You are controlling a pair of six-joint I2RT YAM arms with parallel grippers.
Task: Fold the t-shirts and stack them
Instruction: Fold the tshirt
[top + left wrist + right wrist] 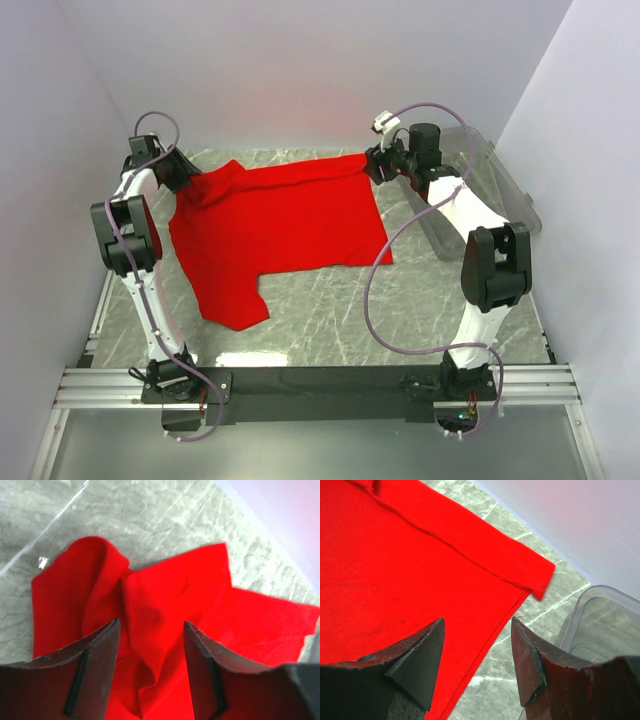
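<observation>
Red t-shirt [290, 215] is down on the marble tabletop [400, 310], spread over the far half. Most of it lies flat, and one flap reaches toward the near edge on the left side. Over at the far left corner of the tabletop the cloth is bunched up, rumpled into soft ridges, and that is where the left gripper [151, 624] sits. Its two dark fingers [95, 670] are spread apart with a raised fold of red running up between them. The pads show no contact with the fabric, so it is not pinching anything. The shirt's far right corner ends in a neat hemmed band with bare marble just past it. The right gripper [477, 621] hangs above the shirt's right edge there, jaws wide apart. Red cloth lies under the left finger and grey stone under the right one, and nothing is held. Just beside that arm, against the right edge of the tabletop, stands the clear plastic bin [505, 185], its rounded rim close to the shirt's corner without touching it. Both arms are stretched out to the far side, one at each far corner of the garment.
</observation>
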